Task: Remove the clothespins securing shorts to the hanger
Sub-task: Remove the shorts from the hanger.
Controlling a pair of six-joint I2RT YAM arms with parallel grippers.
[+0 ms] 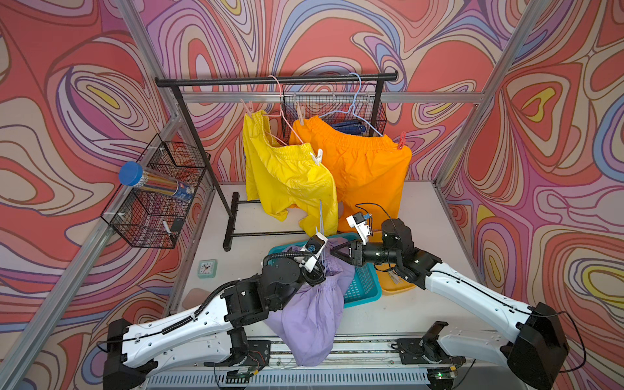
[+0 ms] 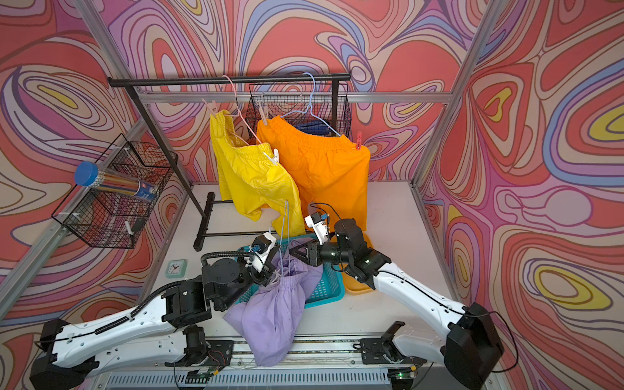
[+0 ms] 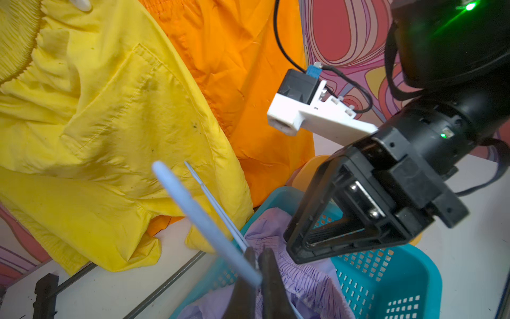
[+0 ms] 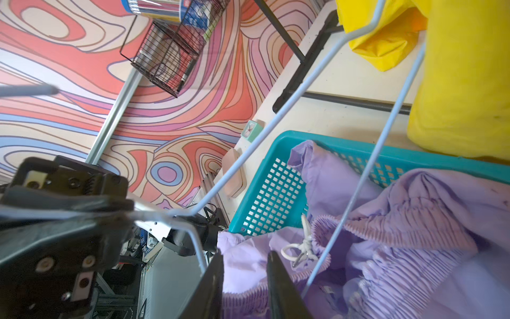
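Two grippers noted: left gripper (image 3: 259,256) clamped on the pale hanger (image 3: 187,201), right gripper (image 4: 245,252) with jaws apart at the lilac shorts (image 1: 310,317), lower centre.

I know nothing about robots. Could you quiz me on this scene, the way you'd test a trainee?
1. Pick one: the lilac shorts lie partly in A the teal basket, B the side wire basket, C the tray.
2. True or false: the left jaws are shut on the pale wire hanger.
3. Count: how many clothespins show on the yellow shorts and orange shorts together?
Key: 1 A; 2 true; 3 four.
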